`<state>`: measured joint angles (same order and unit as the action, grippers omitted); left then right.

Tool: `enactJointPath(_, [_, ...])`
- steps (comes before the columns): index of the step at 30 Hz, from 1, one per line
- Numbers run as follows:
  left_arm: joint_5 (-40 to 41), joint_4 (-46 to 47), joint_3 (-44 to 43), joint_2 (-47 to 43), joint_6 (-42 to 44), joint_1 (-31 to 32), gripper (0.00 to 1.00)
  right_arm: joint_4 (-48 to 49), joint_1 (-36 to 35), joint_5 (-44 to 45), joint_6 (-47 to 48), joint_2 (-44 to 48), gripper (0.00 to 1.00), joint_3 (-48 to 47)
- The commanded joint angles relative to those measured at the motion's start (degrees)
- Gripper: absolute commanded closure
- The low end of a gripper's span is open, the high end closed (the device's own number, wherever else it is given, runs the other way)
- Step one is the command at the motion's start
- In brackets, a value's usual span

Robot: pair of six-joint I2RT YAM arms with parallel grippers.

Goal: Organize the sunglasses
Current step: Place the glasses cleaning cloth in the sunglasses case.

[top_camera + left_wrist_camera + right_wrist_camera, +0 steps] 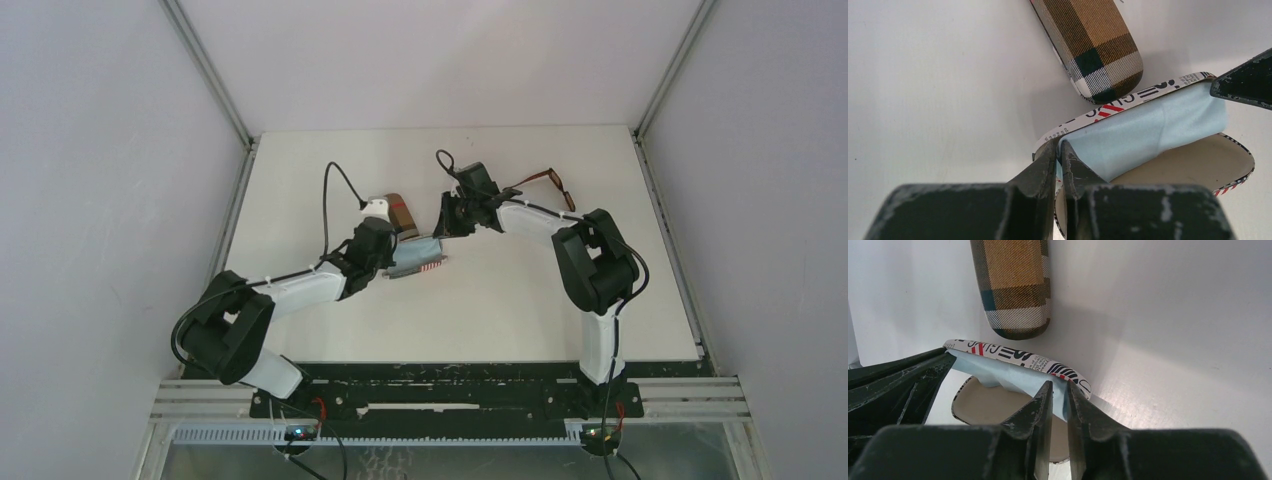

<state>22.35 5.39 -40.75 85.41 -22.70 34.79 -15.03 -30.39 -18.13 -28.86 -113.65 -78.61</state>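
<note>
Left wrist view shows the left pincer [1060, 150] clenched on one corner of a light blue cloth [1148, 130], right at the rim of an open printed case [1128, 102]. In the right wrist view, the right pincer [1060, 390] is pinched shut on the opposite end of the same cloth, just beside the case's raised lid. Held from both ends, the cloth hangs as a fairly taut band across the mouth of the case. My reading is that the two-ended hold spreads the cloth flat, so it can be folded or laid neatly into the shell instead of bunching.

A closed plaid case [1093, 45] lies just beyond the open one on the white worktop [923, 75], close to it; I cannot tell whether they touch.

From above, the left arm [300, 285] stretches forward and inward, low over the worktop. The right arm [590, 260] rises from its base, bends at the elbow and reaches back toward the centre. Their wrists face each other over the case.

The sunglasses [548, 182] lie further back, behind the right forearm: one pair with thin temples, apart from both cases and from either pincer. I see no second pair in these views; it may be hidden. The sunglasses are not yet stowed, so this looks like preparation of the case.
</note>
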Motion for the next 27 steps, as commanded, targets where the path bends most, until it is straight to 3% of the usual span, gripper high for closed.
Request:
enactJointPath(1, [1.1, 1.2, -2.2, -0.5, 1.2, -0.5, 0.87, 1.5, 0.2, -0.2, 1.6, 0.5, 0.83, -2.3])
enactJointPath(16, [0.9, 0.1, 0.3, -5.2, 1.2, -0.4, 0.72, -2.0, -0.9, 7.2, 5.9, 7.6, 0.71, -1.5])
enactJointPath(27, [1.5, -2.2, 3.8, -14.1, -0.6, -0.5, 0.65, -0.1, -0.3, 15.3, 9.1, 18.5, 0.66, 7.4])
